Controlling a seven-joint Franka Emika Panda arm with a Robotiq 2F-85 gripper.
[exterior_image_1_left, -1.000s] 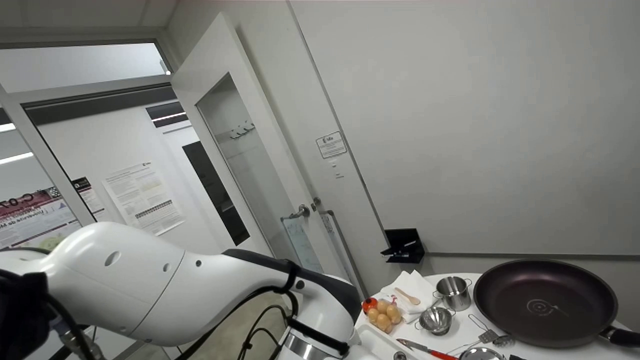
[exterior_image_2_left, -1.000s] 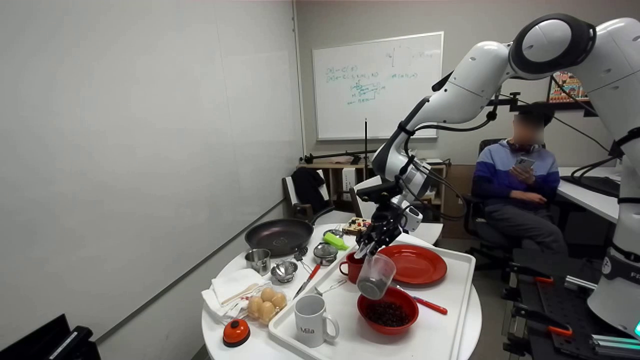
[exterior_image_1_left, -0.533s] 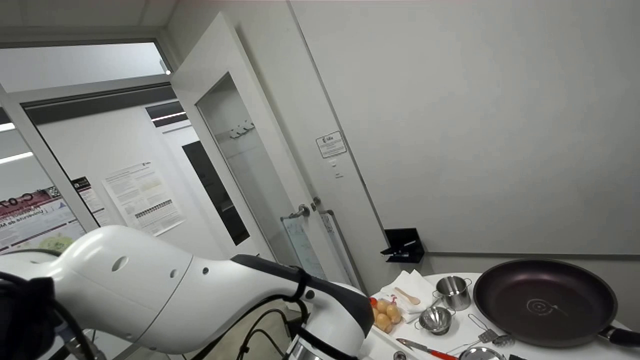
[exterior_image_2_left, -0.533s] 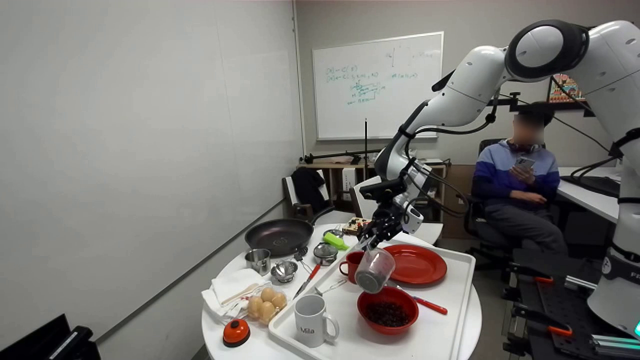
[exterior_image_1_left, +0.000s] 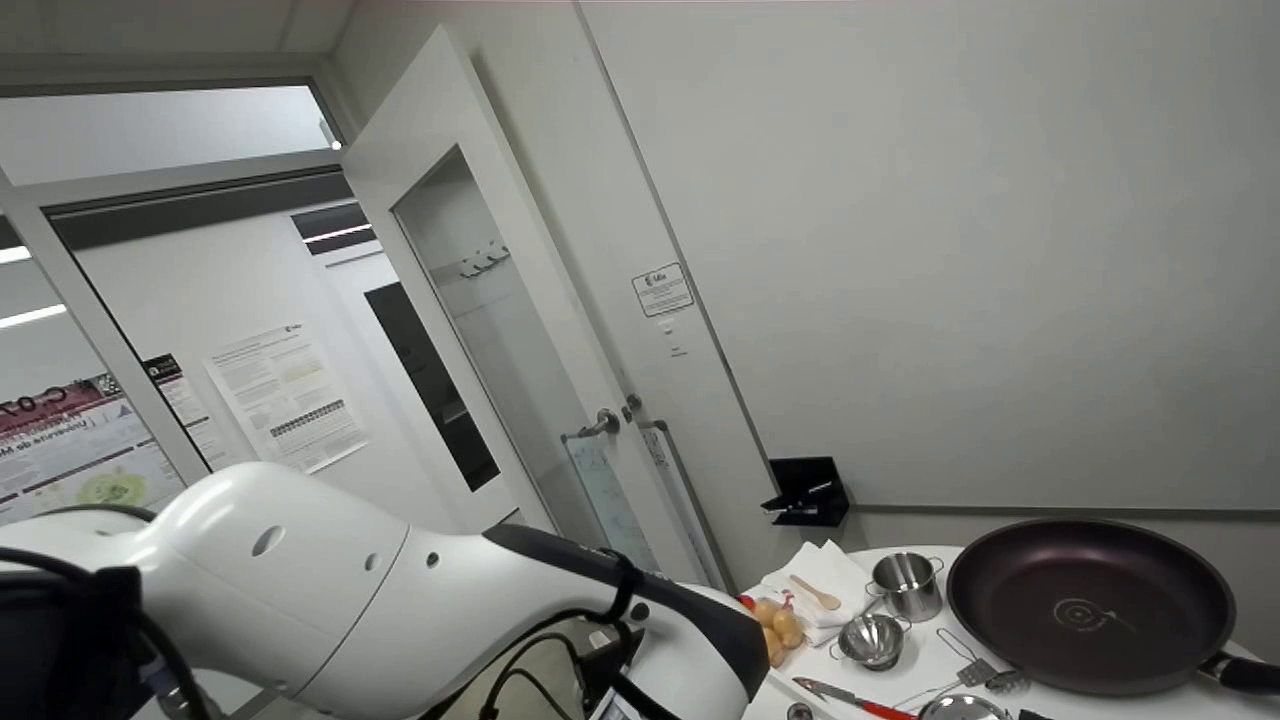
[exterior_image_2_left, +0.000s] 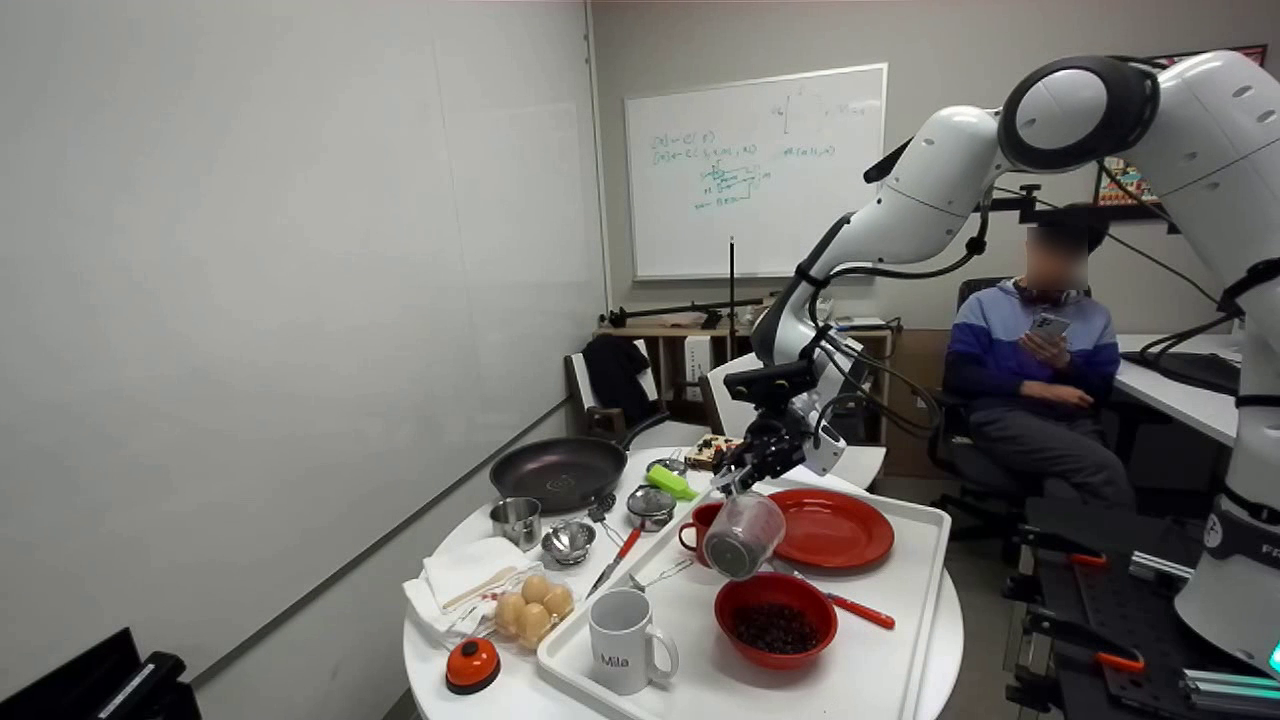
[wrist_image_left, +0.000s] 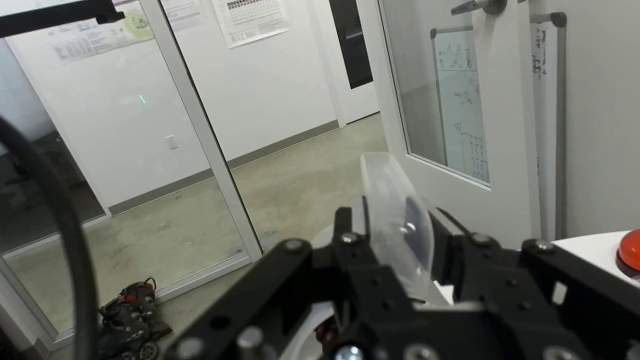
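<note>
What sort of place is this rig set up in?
Probably a research lab or office rather than a real kitchen: there's a written-on whiteboard, a person sits beside a desk, and a frying pan and steel pot stand on a round table.

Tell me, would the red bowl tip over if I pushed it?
Probably not: the bowl looks low and wide, so it might slide along the flat tray. Its loose-looking dark bits could shift or spill if you shoved hard. Its smooth-looking sides may feel slippery.
</note>
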